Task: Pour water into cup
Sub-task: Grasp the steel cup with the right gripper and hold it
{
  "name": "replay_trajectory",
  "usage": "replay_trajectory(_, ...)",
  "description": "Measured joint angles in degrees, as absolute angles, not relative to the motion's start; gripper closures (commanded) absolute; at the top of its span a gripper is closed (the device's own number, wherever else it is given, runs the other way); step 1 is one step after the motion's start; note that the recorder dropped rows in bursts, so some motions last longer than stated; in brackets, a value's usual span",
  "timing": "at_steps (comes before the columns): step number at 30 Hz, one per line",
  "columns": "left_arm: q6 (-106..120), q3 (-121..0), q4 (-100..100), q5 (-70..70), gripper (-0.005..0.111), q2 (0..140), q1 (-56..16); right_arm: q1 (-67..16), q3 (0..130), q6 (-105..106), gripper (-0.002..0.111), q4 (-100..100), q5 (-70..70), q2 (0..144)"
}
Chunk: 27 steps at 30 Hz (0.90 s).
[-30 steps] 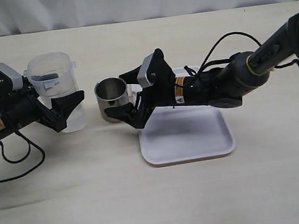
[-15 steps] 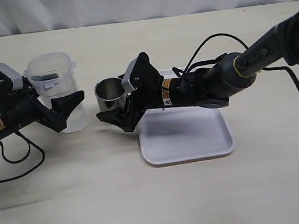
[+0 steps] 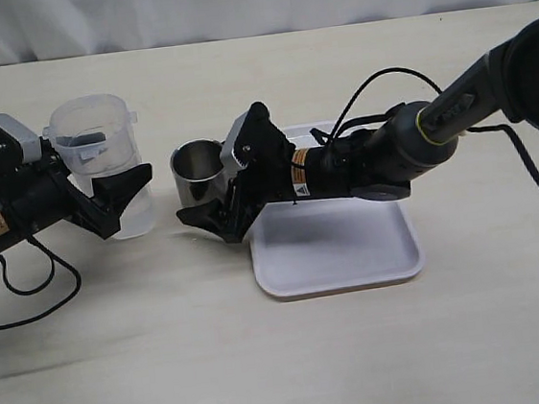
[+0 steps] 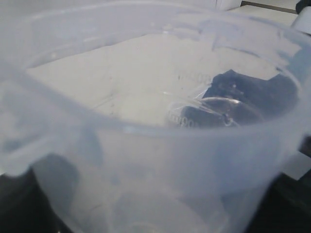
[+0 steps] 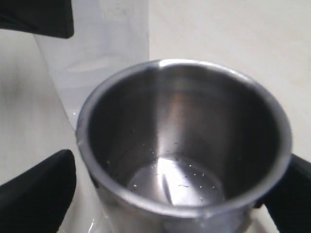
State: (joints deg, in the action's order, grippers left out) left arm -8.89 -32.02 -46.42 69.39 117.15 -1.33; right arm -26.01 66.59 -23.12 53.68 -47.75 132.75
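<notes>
Mid-desk [image 3: 170, 357], the cup [image 3: 197, 169] stands between the spread fingers of the right tool [image 3: 210, 191], a slight gap on one side, while toward the left edge the left tool [image 3: 118, 181] pinches the jug [image 3: 94, 134] of water [image 3: 136, 216].

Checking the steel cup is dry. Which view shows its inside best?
Right wrist view: it looks down into the cup to its bottom. Exterior shows only its side and rim; the jug fills the left wrist view.
</notes>
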Motion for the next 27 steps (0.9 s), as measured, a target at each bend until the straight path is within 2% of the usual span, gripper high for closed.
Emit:
replay_trajectory(2,-8.89,-32.02,-46.42,69.39,0.107,117.15,-1.33,-26.01,66.59,-23.12,0.019,53.68,-47.75,132.75)
replay_trajectory(4,-8.89,-32.02,-46.42,69.39,0.107,117.15,-1.33,-26.01,66.59,-23.12,0.027,53.68,-47.75,132.75)
replay_trajectory(17,-8.89,-32.02,-46.42,69.39,0.107,117.15,-1.33,-26.01,66.59,-23.12,0.104,53.68,-47.75,132.75)
replay_trajectory(27,-8.89,-32.02,-46.42,69.39,0.107,117.15,-1.33,-26.01,66.59,-26.93,0.104,61.11,-50.68,132.75)
